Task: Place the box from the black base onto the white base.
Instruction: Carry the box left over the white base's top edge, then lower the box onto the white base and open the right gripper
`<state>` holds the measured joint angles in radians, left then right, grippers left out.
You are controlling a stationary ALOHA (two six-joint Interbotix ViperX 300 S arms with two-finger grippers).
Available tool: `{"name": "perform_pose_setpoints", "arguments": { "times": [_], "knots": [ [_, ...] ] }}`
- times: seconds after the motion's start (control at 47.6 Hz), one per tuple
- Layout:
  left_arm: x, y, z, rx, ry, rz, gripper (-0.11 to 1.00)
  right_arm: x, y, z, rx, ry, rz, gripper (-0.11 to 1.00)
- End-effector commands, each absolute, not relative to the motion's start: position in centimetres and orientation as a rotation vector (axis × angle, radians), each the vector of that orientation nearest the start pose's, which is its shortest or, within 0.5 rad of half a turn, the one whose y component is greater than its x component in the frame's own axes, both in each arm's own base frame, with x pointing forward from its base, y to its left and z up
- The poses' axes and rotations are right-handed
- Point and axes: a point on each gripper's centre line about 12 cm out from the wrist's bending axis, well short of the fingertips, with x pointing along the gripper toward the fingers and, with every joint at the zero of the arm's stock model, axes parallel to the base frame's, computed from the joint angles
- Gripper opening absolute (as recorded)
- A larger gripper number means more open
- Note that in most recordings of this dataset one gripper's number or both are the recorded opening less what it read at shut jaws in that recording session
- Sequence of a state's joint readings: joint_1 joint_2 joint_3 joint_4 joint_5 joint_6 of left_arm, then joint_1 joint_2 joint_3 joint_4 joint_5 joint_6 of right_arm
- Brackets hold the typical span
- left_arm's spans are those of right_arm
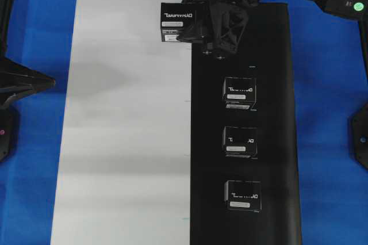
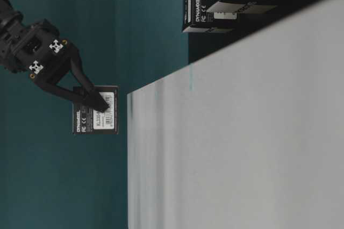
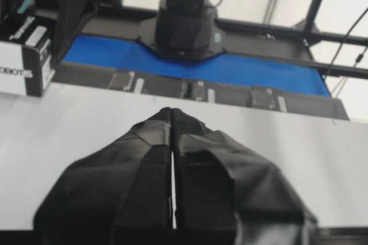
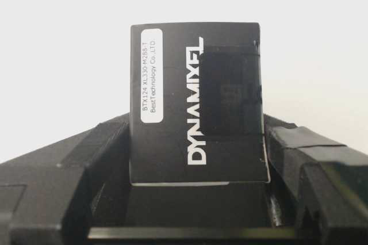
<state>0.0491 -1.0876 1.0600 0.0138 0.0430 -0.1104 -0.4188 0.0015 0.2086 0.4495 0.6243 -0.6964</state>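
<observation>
Blue table [image 1: 328,84] carries white base [image 1: 126,141] beside black base [image 1: 276,141]; right end effector [image 1: 198,29] grips box [image 1: 175,22].

I see the white base [image 1: 123,130] lying just left of the black base [image 1: 276,141], edges touching. Three boxes [image 1: 240,142] sit in a column on the black base; a fourth box [image 1: 177,22] is above the white base's far right edge.

overhead view straight down, table-level view sideways and rotated, wrist views close behind each end effector, all sharing the white base [image 1: 126,130]
</observation>
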Motion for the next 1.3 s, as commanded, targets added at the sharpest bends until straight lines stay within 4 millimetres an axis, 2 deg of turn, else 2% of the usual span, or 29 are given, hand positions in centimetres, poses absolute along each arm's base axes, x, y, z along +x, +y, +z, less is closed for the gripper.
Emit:
{"name": "perform_pose_setpoints", "arguments": {
  "times": [0.0, 0.357, 0.882, 0.987, 1.282],
  "knots": [
    [18.0, 0.9, 33.7, -0.096, -0.015, 0.048, -0.03, 41.5, -14.4, 28.1, -0.052, 0.744, -0.025, 0.63],
    [18.0, 0.6, 33.7, -0.096, -0.014, 0.031, -0.03, 41.6, -14.2, 26.7, -0.052, 0.746, -0.039, 0.63],
    [18.0, 0.3, 33.7, -0.098, -0.013, 0.015, -0.03, 41.5, -14.3, 26.2, -0.056, 0.740, -0.052, 0.64],
    [18.0, 0.3, 33.7, -0.097, -0.013, 0.014, -0.03, 41.5, -14.3, 26.1, -0.055, 0.743, -0.051, 0.68],
    [18.0, 0.3, 33.6, -0.098, -0.011, 0.014, -0.03, 41.6, -14.3, 26.1, -0.056, 0.743, -0.050, 0.93]
  ]
}}
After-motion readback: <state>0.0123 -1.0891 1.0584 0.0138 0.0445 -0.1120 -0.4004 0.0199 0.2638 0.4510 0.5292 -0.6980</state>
